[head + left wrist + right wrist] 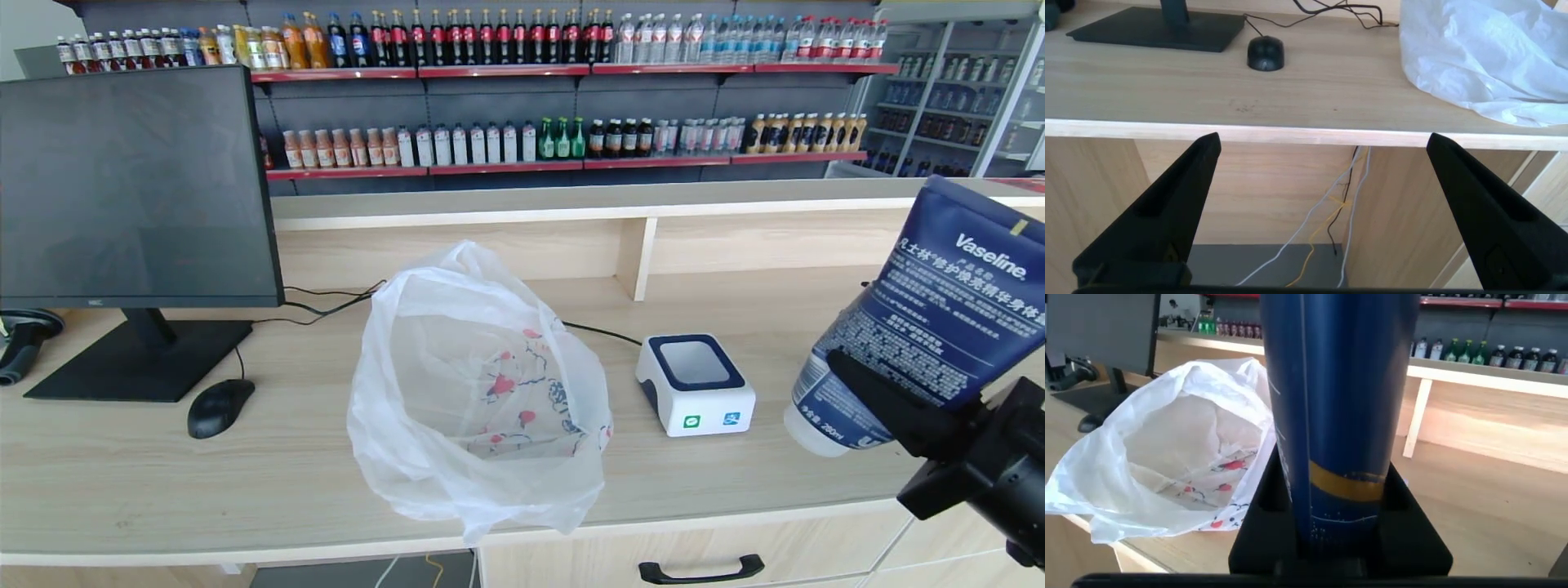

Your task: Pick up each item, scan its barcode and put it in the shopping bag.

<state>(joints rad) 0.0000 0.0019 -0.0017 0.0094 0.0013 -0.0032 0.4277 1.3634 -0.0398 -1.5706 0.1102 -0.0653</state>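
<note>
One each — translucent white plastic shopping bag with red-and-blue print [478, 392], centre of the frame; white box scanner with navy rim [694, 384], right of centre; dark blue squeeze tube with white cap [939, 302], right edge; black flat monitor [135, 188], upper left; black computer mouse [219, 407], lower left; black drawer handle [700, 569], bottom edge. Two — red-edged shelf rows of bottles [506, 70], across the top.

Left claw [1323, 140] gapes below the counter [1208, 90] edge, mouse [1266, 54] and bag [1486, 57] on it
</note>
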